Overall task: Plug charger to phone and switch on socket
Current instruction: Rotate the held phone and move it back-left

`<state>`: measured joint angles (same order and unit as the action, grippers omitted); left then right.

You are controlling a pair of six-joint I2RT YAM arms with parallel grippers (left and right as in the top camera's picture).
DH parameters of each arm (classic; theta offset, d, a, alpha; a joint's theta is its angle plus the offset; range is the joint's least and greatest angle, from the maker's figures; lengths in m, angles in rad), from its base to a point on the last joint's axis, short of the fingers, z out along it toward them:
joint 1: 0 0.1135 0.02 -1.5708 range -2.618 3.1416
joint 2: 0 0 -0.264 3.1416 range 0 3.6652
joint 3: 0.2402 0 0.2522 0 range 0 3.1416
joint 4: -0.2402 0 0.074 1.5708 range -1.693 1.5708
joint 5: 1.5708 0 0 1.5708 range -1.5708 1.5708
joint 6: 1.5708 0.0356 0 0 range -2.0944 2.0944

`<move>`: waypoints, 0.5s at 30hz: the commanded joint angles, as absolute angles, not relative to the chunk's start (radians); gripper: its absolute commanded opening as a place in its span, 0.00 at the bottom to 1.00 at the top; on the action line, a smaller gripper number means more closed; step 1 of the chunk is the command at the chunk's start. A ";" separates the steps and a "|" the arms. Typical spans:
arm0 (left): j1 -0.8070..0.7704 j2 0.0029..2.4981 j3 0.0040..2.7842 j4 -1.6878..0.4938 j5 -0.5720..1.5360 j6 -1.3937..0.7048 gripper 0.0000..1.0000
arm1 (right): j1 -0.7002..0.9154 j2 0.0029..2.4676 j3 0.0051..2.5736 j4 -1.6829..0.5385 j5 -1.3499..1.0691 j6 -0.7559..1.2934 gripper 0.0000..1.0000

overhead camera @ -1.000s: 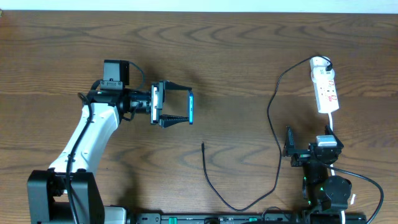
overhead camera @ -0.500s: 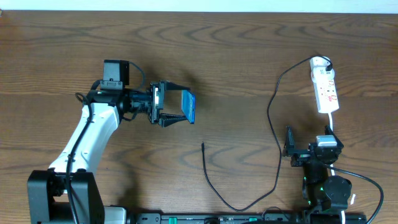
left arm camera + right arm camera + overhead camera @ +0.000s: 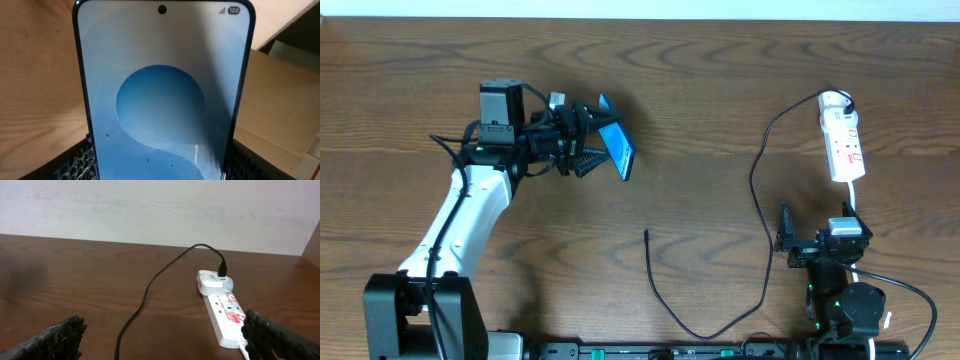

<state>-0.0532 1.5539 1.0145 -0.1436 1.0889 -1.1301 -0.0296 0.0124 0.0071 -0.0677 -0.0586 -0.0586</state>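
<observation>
Wooden table (image 3: 720,80), phone (image 3: 617,145) swung toward the back (now tilted)

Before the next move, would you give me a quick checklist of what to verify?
1. Hold on the phone by the left hand: ok.
2. Open, empty right hand: ok.
3. Free connector tip lying on the table: ok.
4. Plug of the charger seated at the socket: ok.
5. Switch of the socket on: cannot tell.
6. Port of the phone facing the connector tip: cannot tell.
</observation>
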 commanded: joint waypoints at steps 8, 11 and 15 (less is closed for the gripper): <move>-0.050 1.531 1.047 -0.124 0.978 -1.135 0.07 | -0.026 0.007 0.006 -0.072 -0.055 -0.046 0.99; -0.051 1.531 1.047 -0.120 0.943 -1.163 0.06 | -0.026 0.007 0.006 -0.072 -0.055 -0.046 0.99; -0.051 1.531 1.047 -0.093 0.881 -1.208 0.07 | -0.026 0.007 0.006 -0.072 -0.055 -0.046 0.99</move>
